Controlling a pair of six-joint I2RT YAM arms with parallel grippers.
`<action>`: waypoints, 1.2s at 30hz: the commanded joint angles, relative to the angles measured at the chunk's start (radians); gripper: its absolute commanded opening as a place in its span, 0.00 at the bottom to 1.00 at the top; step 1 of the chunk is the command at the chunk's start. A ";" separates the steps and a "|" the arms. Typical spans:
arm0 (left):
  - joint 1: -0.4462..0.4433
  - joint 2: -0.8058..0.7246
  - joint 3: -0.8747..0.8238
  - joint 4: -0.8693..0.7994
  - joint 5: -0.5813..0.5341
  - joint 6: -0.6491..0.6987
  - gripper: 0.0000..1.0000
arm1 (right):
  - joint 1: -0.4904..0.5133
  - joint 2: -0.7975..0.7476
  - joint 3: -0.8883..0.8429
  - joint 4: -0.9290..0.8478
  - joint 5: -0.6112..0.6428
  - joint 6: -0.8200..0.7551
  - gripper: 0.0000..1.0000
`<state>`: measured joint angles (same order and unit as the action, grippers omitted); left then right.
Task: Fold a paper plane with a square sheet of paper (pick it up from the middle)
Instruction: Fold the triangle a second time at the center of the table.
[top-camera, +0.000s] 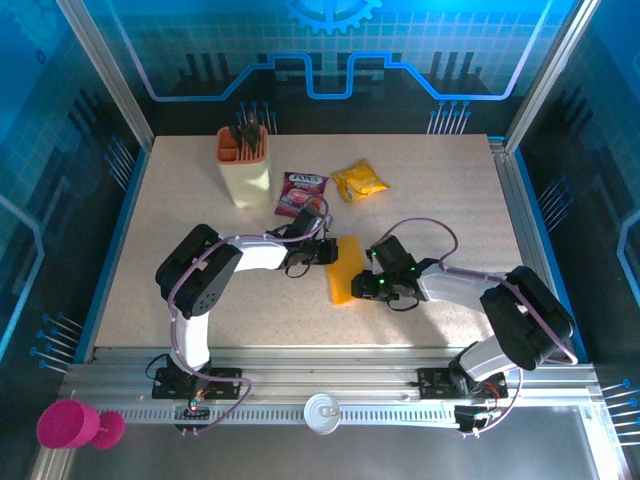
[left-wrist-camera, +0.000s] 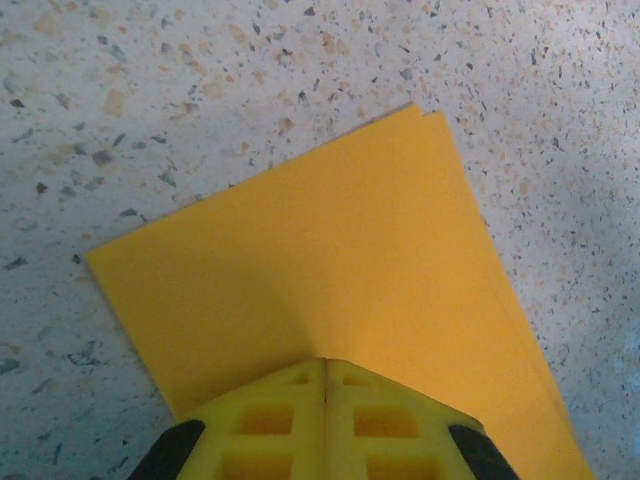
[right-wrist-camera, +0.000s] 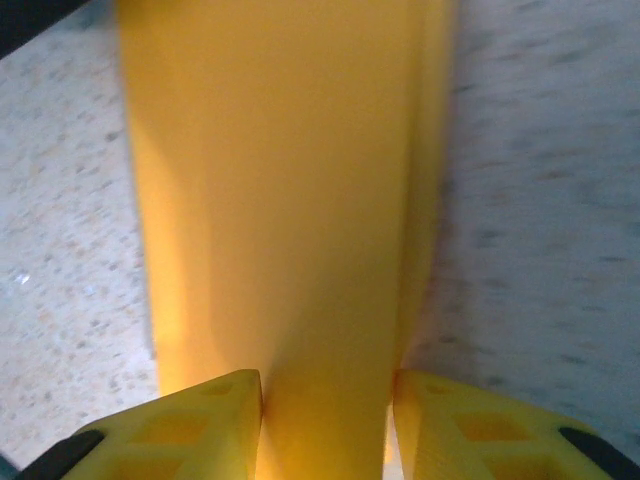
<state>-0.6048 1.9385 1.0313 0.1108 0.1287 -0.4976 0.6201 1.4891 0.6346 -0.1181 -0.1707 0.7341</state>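
The square sheet of paper (top-camera: 346, 275) lies on the table folded in half, a narrow orange-yellow rectangle with two layers showing at its far corner (left-wrist-camera: 320, 240). My left gripper (top-camera: 332, 250) is shut, its fingertips (left-wrist-camera: 325, 365) closed together and resting on the paper's upper left part. My right gripper (top-camera: 367, 284) sits at the sheet's right edge. In the right wrist view its jaws (right-wrist-camera: 328, 385) stand apart with a raised strip of the paper (right-wrist-camera: 280, 200) between them. The left finger touches the strip, and a thin gap shows at the right finger.
A beige holder (top-camera: 243, 165) with tools stands at the back left. A purple printed packet (top-camera: 302, 190) and a crinkled yellow snack packet (top-camera: 360, 180) lie behind the sheet. A white round cap (top-camera: 322, 411) and a pink object (top-camera: 75, 426) sit on the front rail.
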 joint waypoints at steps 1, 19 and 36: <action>-0.001 0.031 -0.032 -0.067 0.028 -0.005 0.02 | 0.032 0.020 0.026 0.032 -0.054 0.017 0.40; 0.000 0.028 -0.036 -0.065 0.032 -0.003 0.02 | -0.025 0.007 0.064 -0.013 -0.061 -0.016 0.41; 0.005 0.031 -0.031 -0.067 0.034 -0.002 0.02 | -0.023 -0.060 0.016 -0.051 -0.065 -0.004 0.37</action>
<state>-0.6041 1.9385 1.0294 0.1135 0.1390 -0.4976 0.6010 1.4635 0.6678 -0.1310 -0.2203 0.7330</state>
